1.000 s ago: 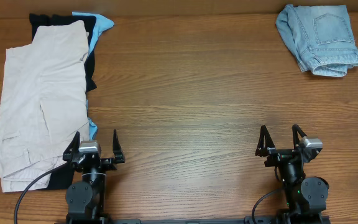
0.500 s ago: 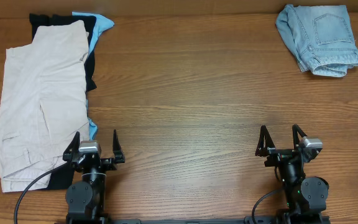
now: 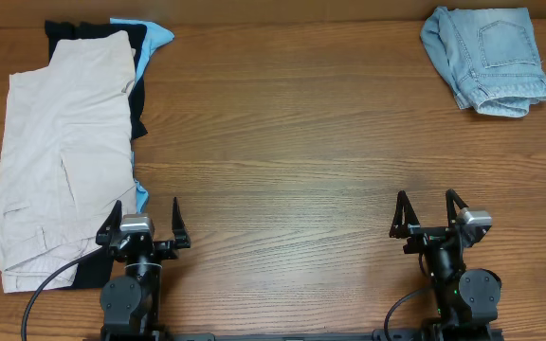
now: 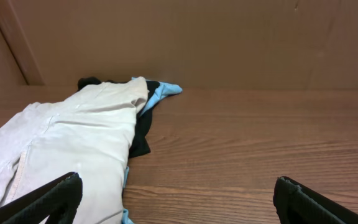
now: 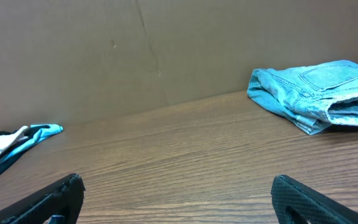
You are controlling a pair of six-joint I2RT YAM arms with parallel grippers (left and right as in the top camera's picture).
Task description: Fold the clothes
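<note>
Shows the left pincer (image 3: 148, 202) and the right pincer (image 3: 426, 194) low at the near edge of a brown wood-grain table (image 3: 282, 142), well apart from each other, each with its two black fingers spread wide and gripping nothing. Places the faded light-blue denim long shorts (image 3: 486, 59), folded into a compact bundle with a stitched back pocket facing up, far ahead of the right pincer and a little to its right, by the table's far edge and well apart from its fingertips. Finds the same denim bundle at upper right in the right wrist view, lying flat before a plain brown wall (image 5: 104, 50), with bare wood between it and the fingers. Sets a pile of other garments ahead of the left pincer and to its left: pale beige cargo shorts (image 3: 60, 152) spread long on top, their near end just beside that pincer's left finger; a black garment (image 3: 138, 104) beneath them, showing along their right side and at the far end; a bright-blue garment (image 3: 156, 36) peeking out at the pile's far right corner and again in a thin strip near the left pincer. Cannot tell from overhead whether the beige cloth touches the finger.
</note>
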